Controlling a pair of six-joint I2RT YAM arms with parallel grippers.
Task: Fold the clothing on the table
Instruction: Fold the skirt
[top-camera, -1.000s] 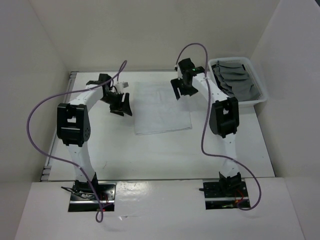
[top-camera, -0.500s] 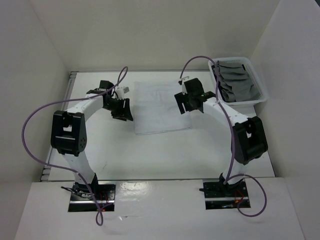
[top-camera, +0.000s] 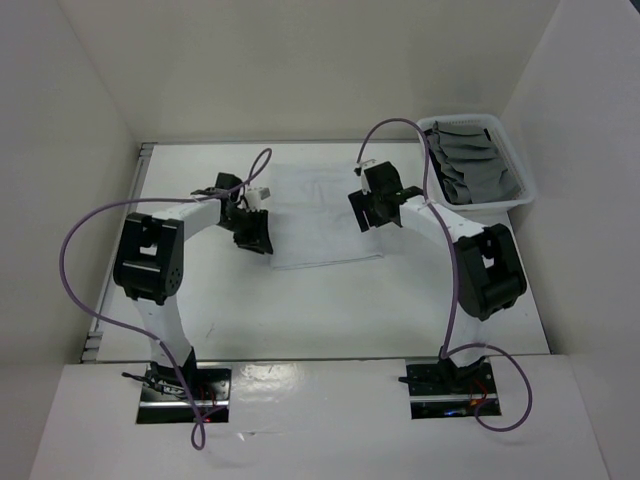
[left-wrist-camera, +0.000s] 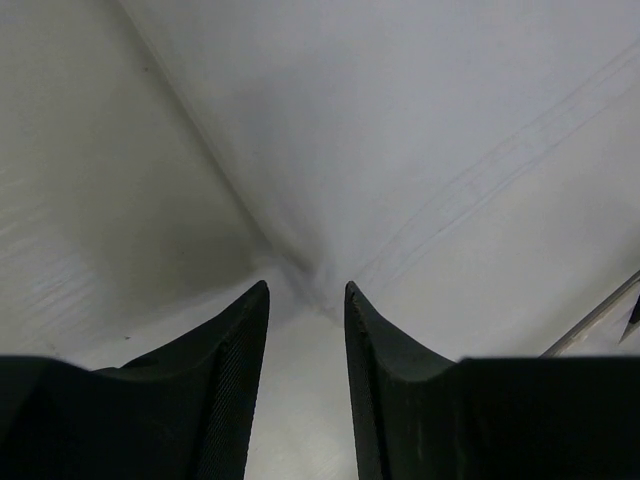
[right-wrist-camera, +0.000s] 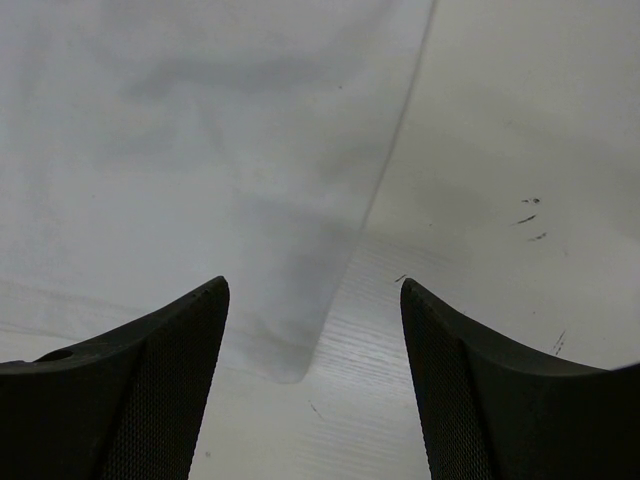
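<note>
The clothing (top-camera: 322, 215) is a white cloth lying flat in the middle of the table (top-camera: 330, 300). My left gripper (top-camera: 255, 238) is down at the cloth's near left edge. In the left wrist view the left gripper (left-wrist-camera: 306, 287) shows a narrow gap, and a puckered fold of the cloth (left-wrist-camera: 400, 120) runs to its tips. My right gripper (top-camera: 375, 215) is over the cloth's right edge. Seen from the right wrist, the right gripper (right-wrist-camera: 312, 285) stands wide open, with a corner of the cloth (right-wrist-camera: 180, 120) between its fingers (right-wrist-camera: 170, 340) and untouched.
A white basket (top-camera: 519, 165) of grey cloths stands at the table's far right, close behind the right arm. A metal rail (top-camera: 140, 160) runs along the table's left edge. White walls close in the back and both sides. Purple cables loop over each arm.
The left gripper came down to the cloth's left edge and its jaws narrowed. The right gripper came from the cloth's far edge down to its right edge, jaws slightly narrower.
</note>
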